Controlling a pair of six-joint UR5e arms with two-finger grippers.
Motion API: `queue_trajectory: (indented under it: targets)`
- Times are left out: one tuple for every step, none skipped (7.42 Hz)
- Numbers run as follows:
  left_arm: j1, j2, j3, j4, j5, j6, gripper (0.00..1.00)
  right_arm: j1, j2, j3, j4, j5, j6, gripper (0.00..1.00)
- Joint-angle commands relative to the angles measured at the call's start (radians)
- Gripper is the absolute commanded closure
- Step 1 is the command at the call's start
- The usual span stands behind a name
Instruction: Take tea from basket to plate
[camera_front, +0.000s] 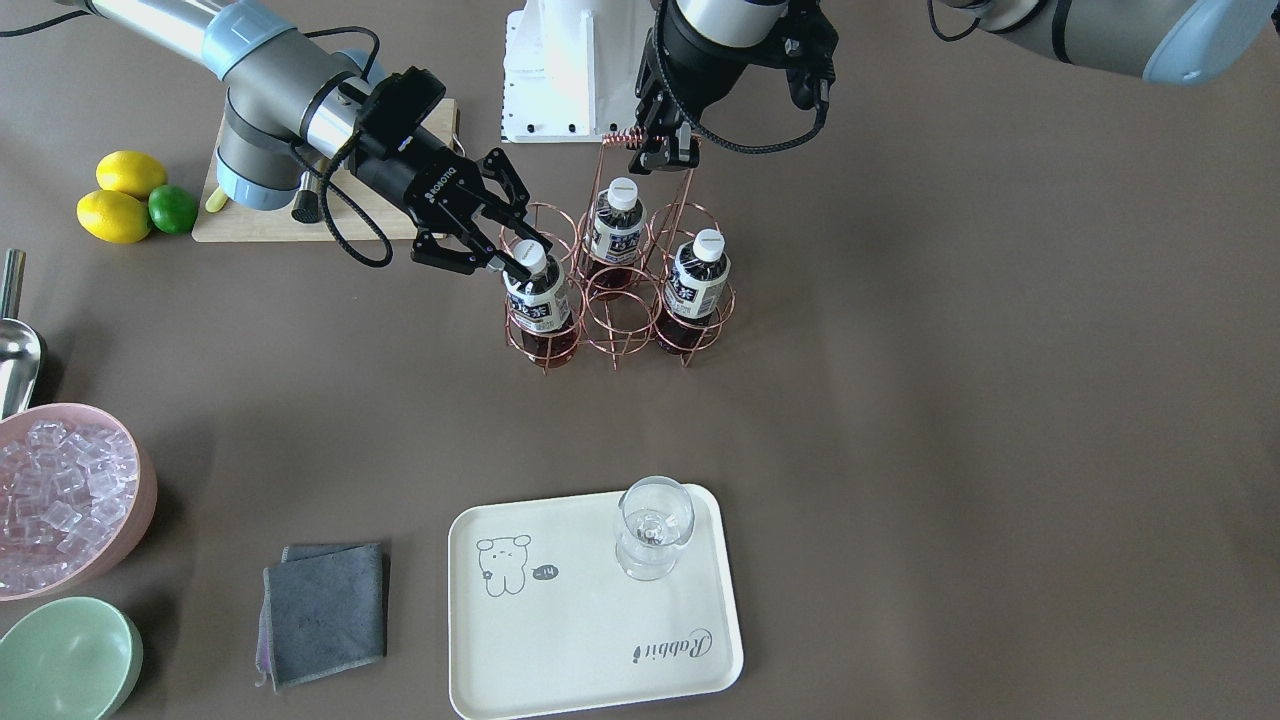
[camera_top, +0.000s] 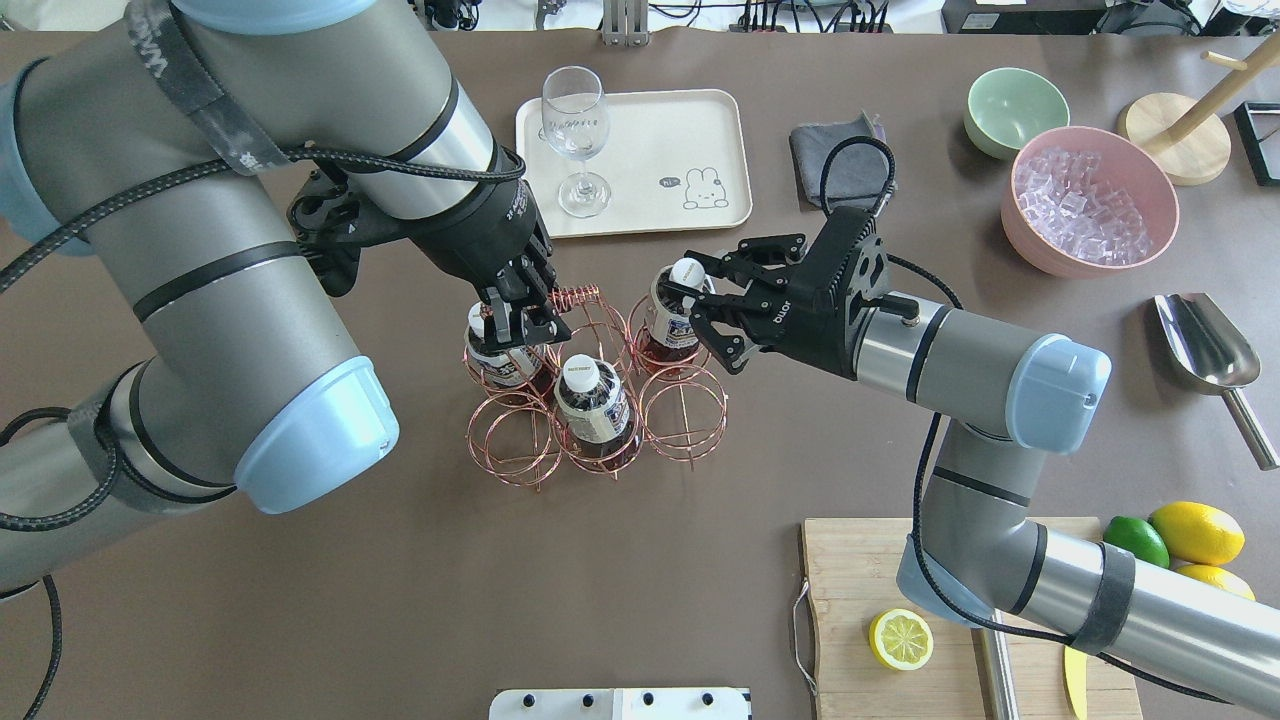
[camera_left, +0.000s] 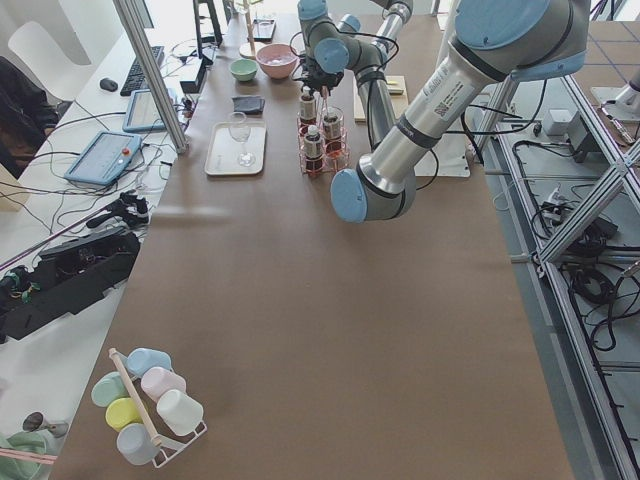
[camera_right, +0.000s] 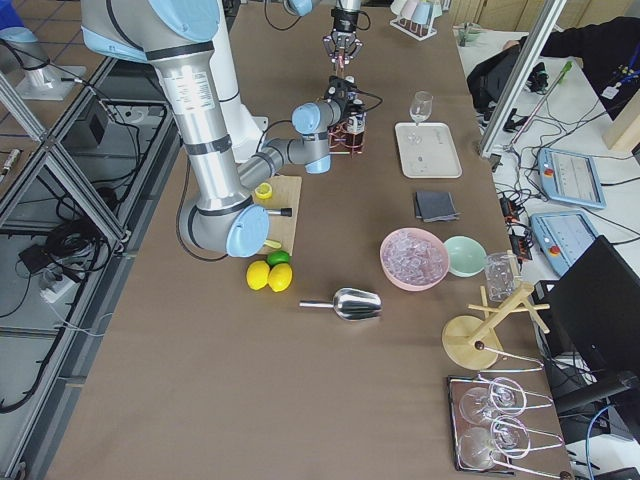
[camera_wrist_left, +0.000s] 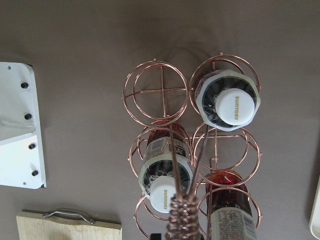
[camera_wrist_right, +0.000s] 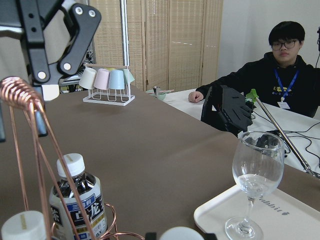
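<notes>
White-capped tea (camera_front: 540, 300), dark brown

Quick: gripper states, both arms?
Left gripper: closed on the basket handle.
Right gripper: closed, fingertips at the tea cap.

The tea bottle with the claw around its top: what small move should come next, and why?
Probably lift the tea with the right gripper, by its top. Its jaws are closed on the white cap, and the bottle sits in its ring of the basket, whose handle the left gripper seems to hold steady. After gripping comes lifting.
</notes>
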Motion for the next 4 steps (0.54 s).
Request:
queue_trajectory:
  targets:
    - [0.000, 0.000, -0.005, 0.000, 0.000, 0.000, 1.00, -0.008, -0.023, 0.118, -0.103, -0.011, -0.097, 1.00]
    - [0.000, 0.001, -0.010, 0.000, 0.000, 0.000, 1.00, -0.010, -0.023, 0.190, -0.200, -0.011, -0.094, 1.00]
    - [0.000, 0.001, -0.008, 0.000, 0.002, 0.000, 1.00, -0.011, -0.022, 0.238, -0.261, -0.011, -0.091, 1.00]
    - [0.000, 0.003, -0.008, 0.000, 0.002, 0.000, 1.00, -0.010, -0.021, 0.250, -0.268, -0.011, -0.091, 1.00]
